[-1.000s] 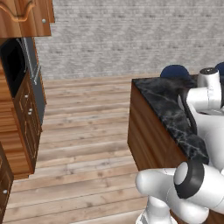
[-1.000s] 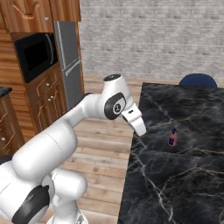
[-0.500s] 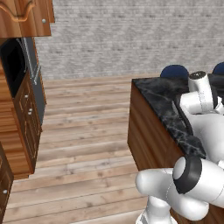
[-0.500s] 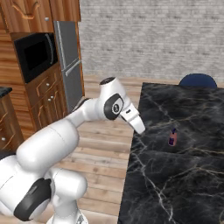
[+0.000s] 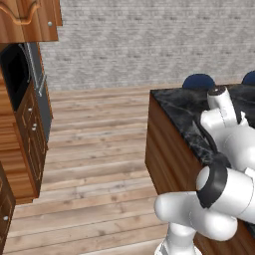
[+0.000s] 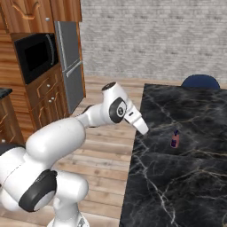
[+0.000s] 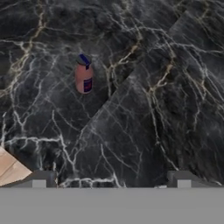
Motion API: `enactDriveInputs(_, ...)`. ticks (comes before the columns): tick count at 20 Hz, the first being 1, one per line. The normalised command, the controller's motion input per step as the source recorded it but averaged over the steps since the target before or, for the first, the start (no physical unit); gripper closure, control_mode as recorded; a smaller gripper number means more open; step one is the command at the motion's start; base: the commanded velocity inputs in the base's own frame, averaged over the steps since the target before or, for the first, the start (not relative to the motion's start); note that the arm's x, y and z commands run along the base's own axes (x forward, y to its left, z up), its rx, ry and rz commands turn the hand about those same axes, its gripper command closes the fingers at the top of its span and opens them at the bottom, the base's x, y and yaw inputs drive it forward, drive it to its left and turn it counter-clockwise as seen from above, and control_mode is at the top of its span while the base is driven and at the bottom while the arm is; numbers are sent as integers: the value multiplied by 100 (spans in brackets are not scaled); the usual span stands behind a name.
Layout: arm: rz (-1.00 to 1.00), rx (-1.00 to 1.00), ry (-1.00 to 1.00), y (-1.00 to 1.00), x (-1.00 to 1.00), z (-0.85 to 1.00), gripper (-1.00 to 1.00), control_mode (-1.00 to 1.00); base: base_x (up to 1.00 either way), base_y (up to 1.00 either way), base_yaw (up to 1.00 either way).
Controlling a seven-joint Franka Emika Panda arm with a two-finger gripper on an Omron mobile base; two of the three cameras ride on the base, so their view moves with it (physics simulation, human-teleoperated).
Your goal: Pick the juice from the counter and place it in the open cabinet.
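From the left base camera, the bench (image 5: 185, 130) is a black slab veined in white, sided with reddish plank wood; the arm hides much of its top. A rounded blue chair back (image 5: 198, 81) rises behind it.

From the right base camera, the juice (image 6: 175, 139) stands upright on the slab, a small reddish bottle with a dark cap, well apart from the arm's end at its 9 o'clock.

From the hand camera, the tool (image 7: 111, 178) has its tips spread wide apart, holding nothing; the bottle sits toward 11 o'clock, its label too blurred to read.
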Motion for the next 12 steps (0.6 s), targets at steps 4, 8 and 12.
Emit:
enactDriveInputs(4,0,0,-7,-45,8,-11,-100,-100,0,0,0)
enactDriveInputs(8,0,0,-4,-40,7,-6,-100,-100,0,0,0)
enactDriveInputs(12,0,0,-1,-30,20,-5,-100,-100,0,0,0)
